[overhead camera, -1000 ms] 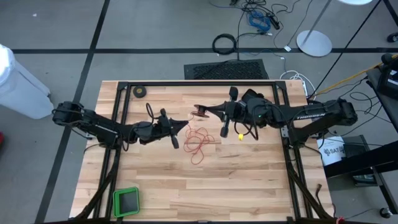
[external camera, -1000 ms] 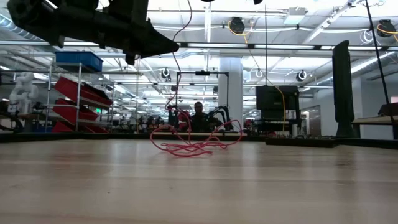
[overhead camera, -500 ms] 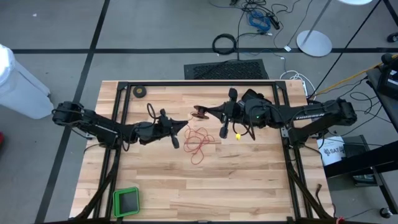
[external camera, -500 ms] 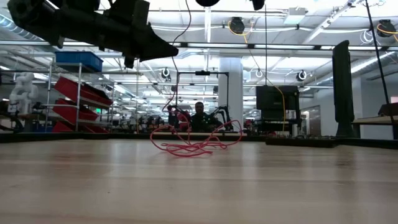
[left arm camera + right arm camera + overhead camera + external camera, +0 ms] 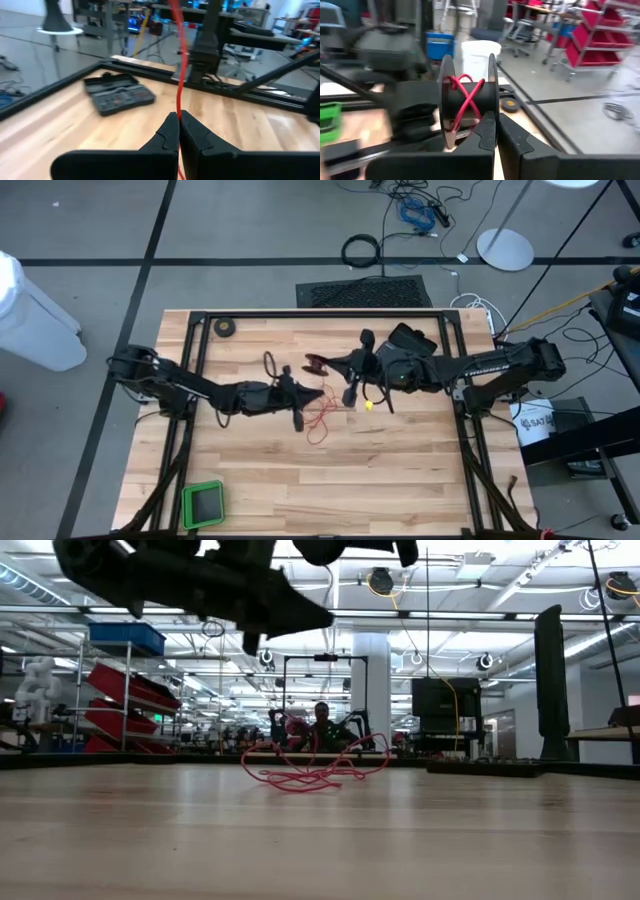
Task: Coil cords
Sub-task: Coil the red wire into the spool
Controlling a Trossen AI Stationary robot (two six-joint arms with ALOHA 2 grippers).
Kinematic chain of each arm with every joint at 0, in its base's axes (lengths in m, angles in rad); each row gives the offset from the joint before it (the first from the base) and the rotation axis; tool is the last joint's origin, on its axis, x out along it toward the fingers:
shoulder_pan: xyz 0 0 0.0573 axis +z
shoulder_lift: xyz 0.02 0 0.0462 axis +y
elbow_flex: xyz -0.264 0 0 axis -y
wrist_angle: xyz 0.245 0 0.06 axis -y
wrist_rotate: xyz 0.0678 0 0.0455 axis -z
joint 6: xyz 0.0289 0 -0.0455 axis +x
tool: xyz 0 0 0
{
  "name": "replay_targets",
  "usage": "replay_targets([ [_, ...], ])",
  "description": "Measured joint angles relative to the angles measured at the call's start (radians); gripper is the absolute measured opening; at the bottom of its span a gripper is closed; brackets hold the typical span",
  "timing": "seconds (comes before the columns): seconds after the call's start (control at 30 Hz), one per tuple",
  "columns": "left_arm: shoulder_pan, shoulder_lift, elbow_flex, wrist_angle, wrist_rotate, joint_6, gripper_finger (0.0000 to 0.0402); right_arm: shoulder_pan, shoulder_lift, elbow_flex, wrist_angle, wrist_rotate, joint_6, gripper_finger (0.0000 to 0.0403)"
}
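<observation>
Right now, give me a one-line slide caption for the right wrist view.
Right gripper shut on the black reel, crossed turns of red wire wound on its core.

Wire (image 5: 320,420) lies mid-table, between left tool (image 5: 318,393) and reel (image 5: 316,364).

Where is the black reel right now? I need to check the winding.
The reel is held above the table's middle in the right pincer, red wire wrapped on it; the left pincer pinches the wire beside it.
</observation>
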Motion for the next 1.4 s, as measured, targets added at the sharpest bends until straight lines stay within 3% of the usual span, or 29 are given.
replay_targets([
  [0.3, -0.053, 0.105, 0.158, -0.008, -0.011, 0.069, 0.0002, 0.000, 0.000, 0.000, -0.077, 0.137, -0.044, 0.0000],
  [0.67, -0.021, 0.072, 0.169, -0.014, -0.042, 0.130, 0.0001, 0.008, 0.000, 0.000, -0.161, 0.186, -0.005, 0.0000],
  [0.9, -0.034, -0.024, 0.169, -0.085, -0.035, 0.181, 0.0001, 0.010, 0.000, 0.000, -0.260, 0.225, 0.021, 0.0000],
  [1.27, -0.055, -0.222, 0.169, -0.245, 0.014, 0.240, 0.0001, 0.010, 0.000, 0.000, -0.264, 0.244, 0.011, 0.0000],
  [1.4, -0.053, -0.316, 0.168, -0.372, -0.059, 0.273, 0.0001, 0.010, 0.000, 0.000, -0.264, 0.237, -0.003, 0.0000],
])
